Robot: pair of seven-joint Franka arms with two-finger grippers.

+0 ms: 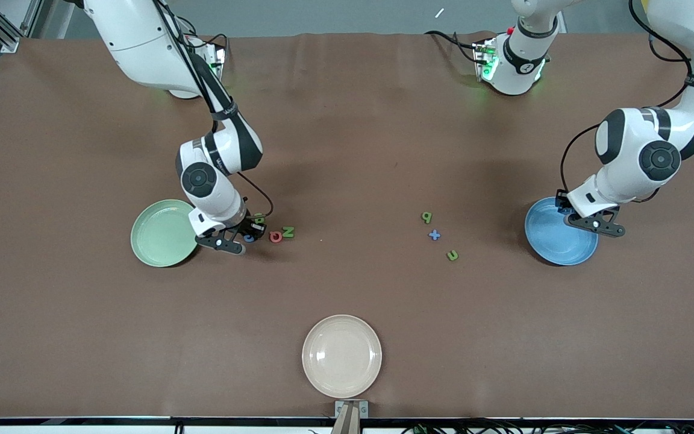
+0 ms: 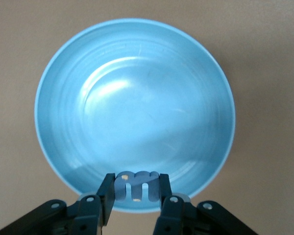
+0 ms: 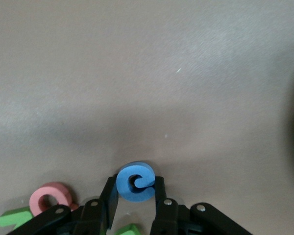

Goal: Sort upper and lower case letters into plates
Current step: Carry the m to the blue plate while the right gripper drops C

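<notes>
- Readable letter shapes are noted on the brown tabletop (image 1: 347, 150): a green "N" (image 1: 288, 231), a red "Q" (image 1: 275, 236), a green "q" (image 1: 426, 217), a blue "x" or plus shape (image 1: 435, 235) and a green "u" (image 1: 452, 255). No brand or label can be read.
- The right claw (image 3: 135, 193) is seen low at the tabletop, just beside the pale green plate (image 1: 163, 233), clenched on a blue "e" (image 3: 135, 182). The e lies flat, its gap turned to one side between the fingers (image 3: 110, 196).
- The red Q and the green N are lined up just beside that claw, the row running toward the left arm's end of the tabletop. Another green piece (image 3: 130, 229) is partly hidden under the claw; its letter cannot be told.
- The left claw (image 2: 135, 196) is held over the rim of the bright blue plate (image 2: 88, 122), grasping a pale blue "m" (image 2: 137, 186). Its long axis spans from finger to finger, with the arches toward the plate's middle.
- The q, x and u are laid in a loose line between the two plates, closer to the blue one, the u nearest the front camera.
- A cream plate (image 1: 341, 355) is seen near the front edge.
</notes>
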